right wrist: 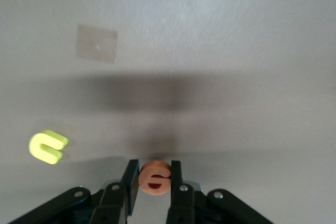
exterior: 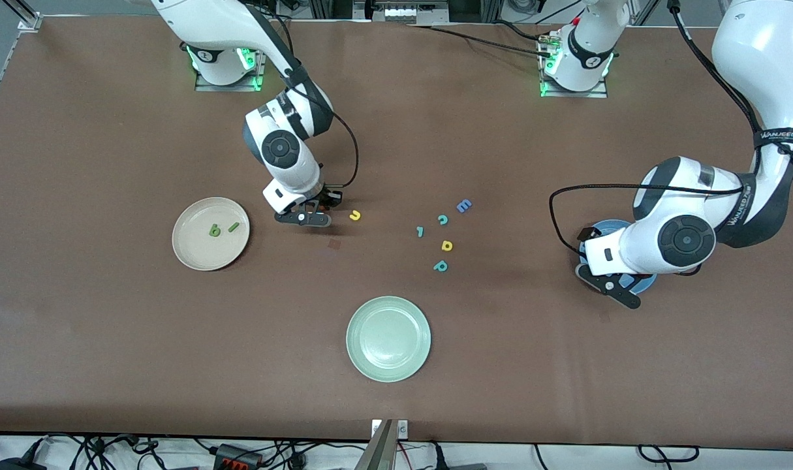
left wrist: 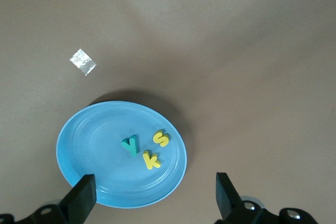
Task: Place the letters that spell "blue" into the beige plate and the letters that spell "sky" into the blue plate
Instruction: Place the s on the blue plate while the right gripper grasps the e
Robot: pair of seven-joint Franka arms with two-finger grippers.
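Note:
The beige plate (exterior: 194, 258) holds a green "b" (exterior: 215, 230) and a green "l" (exterior: 233, 227). Between it and the yellow "u" (exterior: 354, 215) (right wrist: 48, 146), my right gripper (exterior: 308, 219) (right wrist: 154, 182) is down at the table, shut on the orange "e" (right wrist: 155, 178). The blue plate (exterior: 606, 228) (left wrist: 89, 145) at the left arm's end carries the teal "y" (left wrist: 130, 145), yellow "s" (left wrist: 161, 138) and yellow "k" (left wrist: 151, 160). My left gripper (exterior: 615, 287) (left wrist: 154, 203) hangs open over that plate's rim with nothing in it.
A pale green plate (exterior: 388, 338) lies nearest the front camera. Loose letters sit mid-table: a blue "E" (exterior: 463, 205), a teal "c" (exterior: 442, 219), a small teal letter (exterior: 420, 230), a yellow "a" (exterior: 446, 245), a teal "p" (exterior: 440, 266). A tape patch (exterior: 334, 244) marks the mat.

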